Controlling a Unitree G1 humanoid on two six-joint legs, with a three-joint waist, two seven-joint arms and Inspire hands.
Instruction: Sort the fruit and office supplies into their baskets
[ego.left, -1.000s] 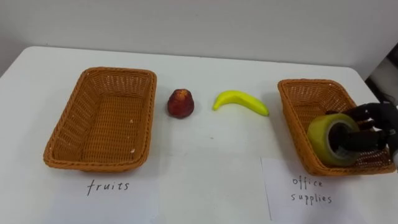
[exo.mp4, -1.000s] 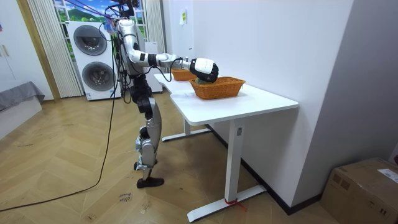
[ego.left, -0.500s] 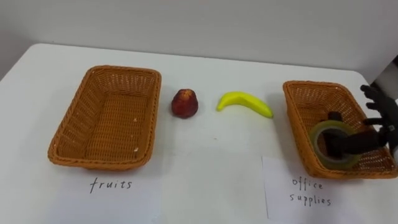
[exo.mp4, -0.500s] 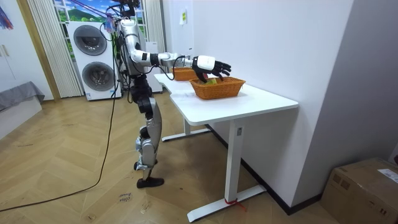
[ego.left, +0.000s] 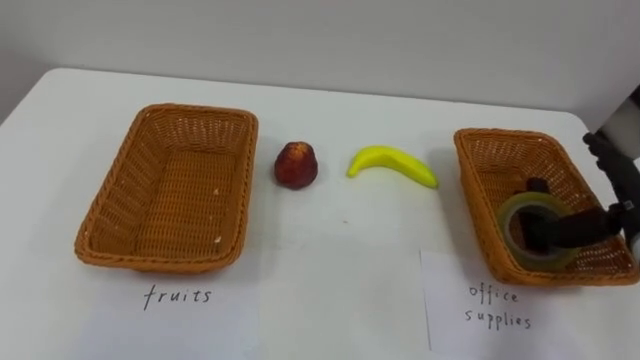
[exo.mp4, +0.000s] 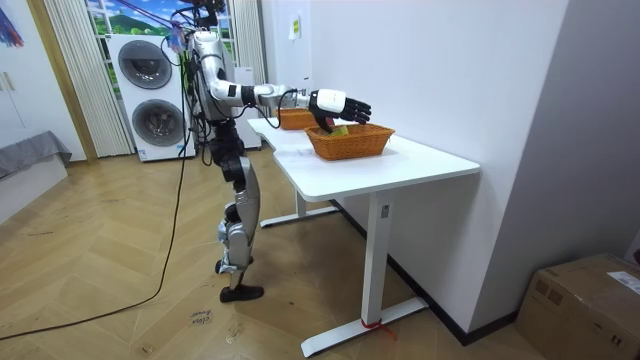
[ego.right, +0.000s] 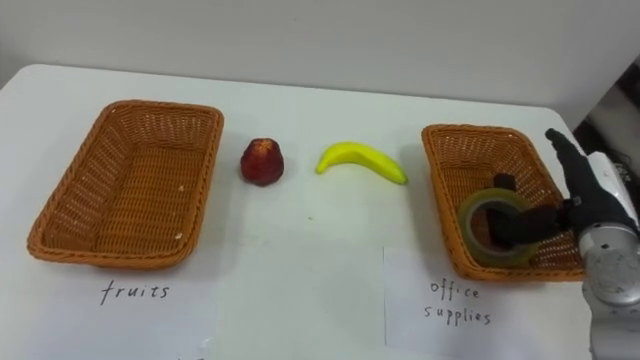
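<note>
1. The tape roll (ego.right: 470, 232) lies in the office supplies basket (ego.right: 440, 135); the right hand (ego.right: 592, 198) is above it, fingers (ego.right: 558, 146) spread.
2. Next, probably: move the red fruit (ego.left: 296, 165) and banana (ego.left: 392, 164) from the counter (ego.left: 330, 275) into the fruits basket (ego.left: 160, 114).

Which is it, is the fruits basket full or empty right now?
Empty. The fruits basket shows only bare wicker inside; the red fruit and banana lie on the table to its right.

Two baskets (ego.left: 110, 200) (ego.left: 505, 134) (wicker), one banana (ego.left: 392, 165), one apple (ego.left: 296, 165), one tape roll (ego.left: 510, 228).
</note>
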